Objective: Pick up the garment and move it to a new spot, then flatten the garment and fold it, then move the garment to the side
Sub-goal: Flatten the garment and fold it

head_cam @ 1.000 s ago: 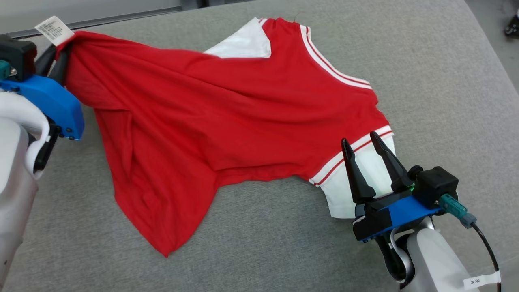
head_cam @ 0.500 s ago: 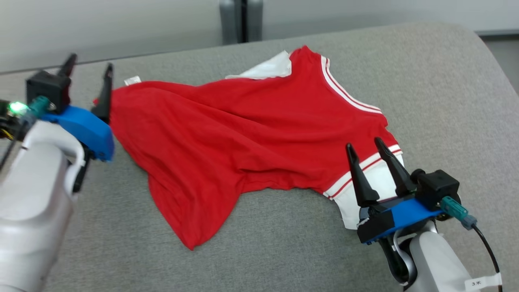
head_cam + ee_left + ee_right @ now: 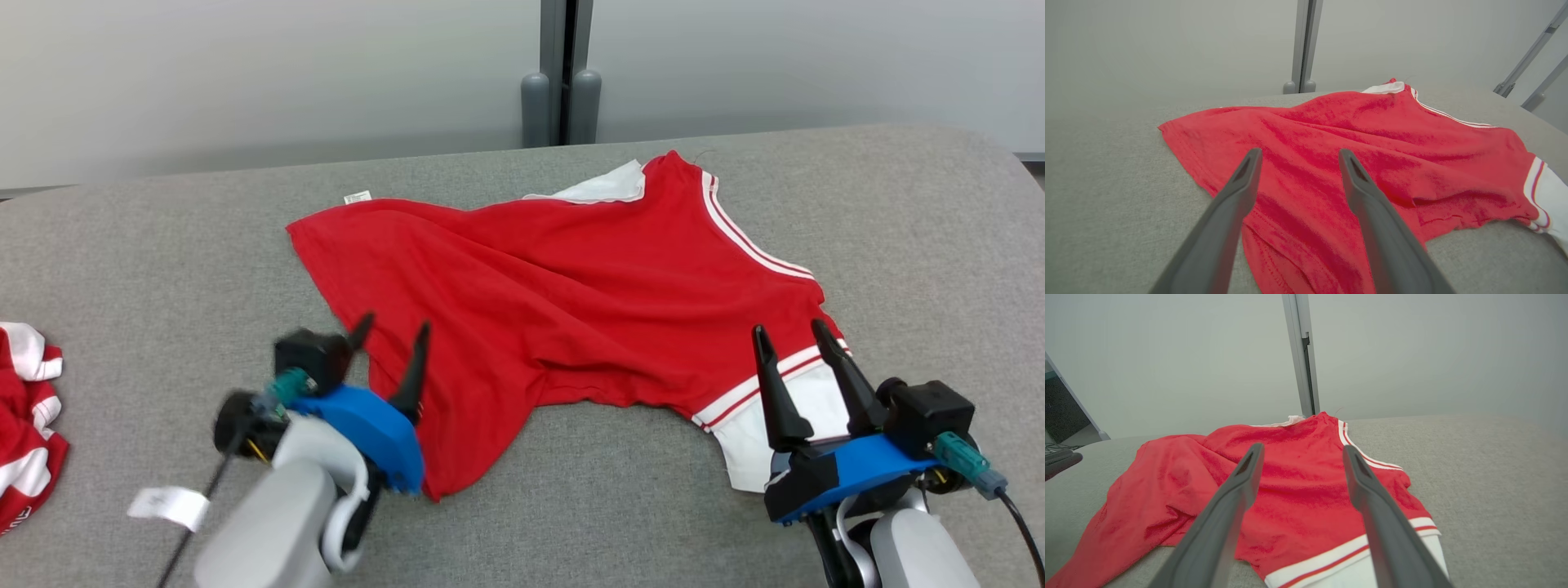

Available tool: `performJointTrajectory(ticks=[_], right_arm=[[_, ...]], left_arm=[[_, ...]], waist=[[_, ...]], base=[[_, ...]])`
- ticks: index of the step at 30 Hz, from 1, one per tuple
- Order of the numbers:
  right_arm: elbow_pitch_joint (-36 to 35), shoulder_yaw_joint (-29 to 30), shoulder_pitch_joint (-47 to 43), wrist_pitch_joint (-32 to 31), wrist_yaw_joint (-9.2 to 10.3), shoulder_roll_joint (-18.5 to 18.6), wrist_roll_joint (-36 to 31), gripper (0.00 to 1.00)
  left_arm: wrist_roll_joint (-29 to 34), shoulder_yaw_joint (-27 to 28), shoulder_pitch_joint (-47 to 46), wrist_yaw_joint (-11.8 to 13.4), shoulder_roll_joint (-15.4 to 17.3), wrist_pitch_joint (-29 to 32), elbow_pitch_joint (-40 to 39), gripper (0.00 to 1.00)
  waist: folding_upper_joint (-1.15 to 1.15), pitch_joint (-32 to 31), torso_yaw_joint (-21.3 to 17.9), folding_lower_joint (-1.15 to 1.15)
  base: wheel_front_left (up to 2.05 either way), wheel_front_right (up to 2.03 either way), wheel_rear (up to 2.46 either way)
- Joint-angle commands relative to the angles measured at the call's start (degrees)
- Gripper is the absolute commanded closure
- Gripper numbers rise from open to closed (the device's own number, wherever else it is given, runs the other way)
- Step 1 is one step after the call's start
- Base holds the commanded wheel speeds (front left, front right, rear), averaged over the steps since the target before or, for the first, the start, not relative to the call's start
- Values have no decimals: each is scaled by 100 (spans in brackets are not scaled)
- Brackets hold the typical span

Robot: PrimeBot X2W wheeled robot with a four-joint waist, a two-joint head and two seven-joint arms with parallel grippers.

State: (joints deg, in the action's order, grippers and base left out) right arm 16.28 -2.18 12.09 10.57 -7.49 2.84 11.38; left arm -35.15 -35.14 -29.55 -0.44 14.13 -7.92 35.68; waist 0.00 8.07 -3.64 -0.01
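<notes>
Red garment [image 3: 571, 310], tag [image 3: 357, 197] illegible, lies loose; left end effector [image 3: 393, 324] and right end effector [image 3: 788, 327] gape empty.

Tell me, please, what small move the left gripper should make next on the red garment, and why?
Probably lower the left gripper onto the near hem corner and close on it. It and the right gripper both stand open, holding nothing. The red garment lies creased on the grey surface, and that corner sits just beside the left gripper, so pulling it out should help flatten the cloth.
</notes>
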Motion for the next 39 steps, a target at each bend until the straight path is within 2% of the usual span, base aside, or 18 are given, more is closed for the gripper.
performJointTrajectory(ticks=[1, 5, 12, 19, 29, 30, 32, 33, 34, 39], right_arm=[[-116, -31, -113, -82, -1, 11, -7, 0], [-183, -49, -195, -130, -1, 10, 40, 0], [-229, -92, -227, -152, -1, 10, 78, 0], [-208, -212, -159, -97, -1, 11, 136, 0], [-111, -254, -58, -36, -1, 10, 183, 0], [-97, -258, -52, -27, -1, 10, 184, 0], [-84, -265, -26, -29, -1, 10, 198, 0], [-74, -267, -14, -21, -1, 10, 205, 0], [-67, -265, -6, -13, -1, 10, 207, 0], [-39, -248, -4, 7, -1, 10, 201, 0]], left_arm=[[-57, -124, 338, 152, -117, 184, -273, 0], [-67, -355, 713, 338, -200, 643, -610, 0], [-97, -547, 986, 624, -130, 1323, -1013, 0], [-160, -565, 903, 696, -91, 1619, -955, 0], [-229, -549, 626, 667, -201, 1687, -540, 1], [-239, -559, 602, 659, -215, 1713, -491, 25], [-268, -562, 554, 614, -249, 1708, -409, 63], [-277, -552, 530, 595, -263, 1672, -363, 88], [-299, -545, 519, 574, -274, 1651, -320, 100], [-363, -486, 452, 526, -297, 1489, -153, 100]], waist=[[0, -45, 26, 1], [0, -90, 73, 1], [0, -94, 112, 1], [0, 5, 10, 1], [0, 103, -131, 1], [0, 107, -137, 1], [0, 115, -151, 1], [0, 118, -155, 1], [0, 122, -157, 1], [0, 122, -157, 1]], base=[[0, 0, 0], [0, 0, 0], [0, 0, 0], [0, 0, 0], [0, 0, 0], [0, 0, 0], [0, 0, 0], [0, 0, 0], [0, 0, 0], [0, 0, 0]])
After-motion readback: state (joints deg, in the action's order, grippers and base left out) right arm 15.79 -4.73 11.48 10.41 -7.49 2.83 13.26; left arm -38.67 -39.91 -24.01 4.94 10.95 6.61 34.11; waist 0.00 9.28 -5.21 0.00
